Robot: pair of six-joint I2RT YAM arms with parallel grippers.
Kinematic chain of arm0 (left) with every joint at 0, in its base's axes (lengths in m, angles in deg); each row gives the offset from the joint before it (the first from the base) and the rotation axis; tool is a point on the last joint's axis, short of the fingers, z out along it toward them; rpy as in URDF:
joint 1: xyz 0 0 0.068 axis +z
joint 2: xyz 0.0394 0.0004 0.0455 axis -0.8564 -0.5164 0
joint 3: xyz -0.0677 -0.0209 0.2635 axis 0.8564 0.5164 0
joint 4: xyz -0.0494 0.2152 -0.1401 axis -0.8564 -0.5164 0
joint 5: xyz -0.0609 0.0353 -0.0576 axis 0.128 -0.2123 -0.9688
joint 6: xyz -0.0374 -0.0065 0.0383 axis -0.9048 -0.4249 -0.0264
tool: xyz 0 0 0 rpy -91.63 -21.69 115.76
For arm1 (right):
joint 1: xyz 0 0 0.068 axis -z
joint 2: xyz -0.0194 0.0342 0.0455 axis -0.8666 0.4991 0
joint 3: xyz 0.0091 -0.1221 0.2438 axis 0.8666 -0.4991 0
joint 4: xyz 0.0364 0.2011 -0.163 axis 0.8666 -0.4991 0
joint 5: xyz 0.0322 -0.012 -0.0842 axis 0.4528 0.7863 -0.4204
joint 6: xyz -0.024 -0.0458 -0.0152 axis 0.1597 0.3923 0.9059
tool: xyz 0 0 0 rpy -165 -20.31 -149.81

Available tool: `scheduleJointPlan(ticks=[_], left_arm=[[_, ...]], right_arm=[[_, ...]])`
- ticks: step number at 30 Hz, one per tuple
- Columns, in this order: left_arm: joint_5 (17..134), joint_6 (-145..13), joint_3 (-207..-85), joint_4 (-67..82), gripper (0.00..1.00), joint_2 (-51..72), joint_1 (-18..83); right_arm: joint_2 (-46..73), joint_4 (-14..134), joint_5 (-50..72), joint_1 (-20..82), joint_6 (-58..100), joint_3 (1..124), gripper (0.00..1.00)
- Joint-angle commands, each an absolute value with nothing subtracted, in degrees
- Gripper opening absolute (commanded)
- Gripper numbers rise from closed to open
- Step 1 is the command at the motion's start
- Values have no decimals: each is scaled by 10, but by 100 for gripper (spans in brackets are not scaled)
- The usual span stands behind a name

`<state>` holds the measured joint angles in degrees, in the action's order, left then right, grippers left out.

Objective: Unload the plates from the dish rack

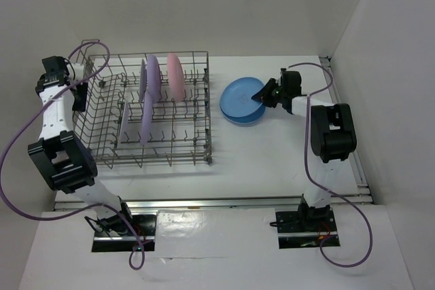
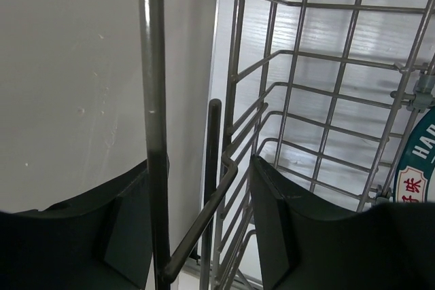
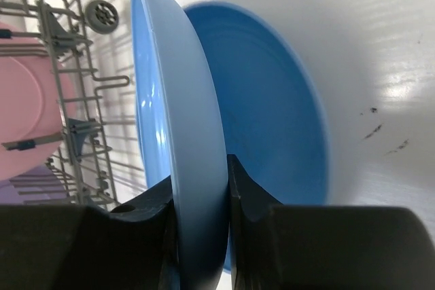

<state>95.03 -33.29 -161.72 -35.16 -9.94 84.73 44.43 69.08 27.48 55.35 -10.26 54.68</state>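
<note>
The grey wire dish rack (image 1: pixel 207 110) stands left of centre with two lavender plates (image 1: pixel 153 76), a pink plate (image 1: pixel 175 76) and a white plate (image 1: pixel 126 115) upright in it. My left gripper (image 1: pixel 83 89) is at the rack's left end. Its fingers (image 2: pixel 272 208) straddle the side wires (image 2: pixel 231 168). A teal-rimmed label (image 2: pixel 418 161) shows at the edge of the left wrist view. My right gripper (image 3: pixel 200 168) is shut on the rim of a blue plate (image 3: pixel 180 100), just over a second blue plate (image 3: pixel 272 100) lying on the table.
The blue plates (image 1: pixel 241 100) lie right of the rack on the white table. White walls close in the back and both sides. A small grey rack wheel (image 3: pixel 103 13) shows beside the pink plate (image 3: pixel 24 100). Purple cables loop around the left arm.
</note>
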Motion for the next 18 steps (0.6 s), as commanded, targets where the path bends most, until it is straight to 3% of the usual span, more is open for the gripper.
scheduleJointPlan(ticks=[1,3,4,5,12,18], left_arm=[[961,-342,-1638,-354,64,-129,855],[961,-342,-1643,-354,64,-135,855],[961,-342,-1643,-354,64,-135,855],[961,-342,-1643,-354,64,-135,855],[956,-342,-1643,-354,64,-142,855],[949,-342,-1643,-354,64,-142,855]], right_arm=[[451,692,294,555,-81,551,12],[440,679,287,555,-65,546,29],[440,669,280,555,-60,546,47],[440,648,280,555,-59,546,52],[413,460,204,543,12,630,78],[369,303,46,537,29,699,81]])
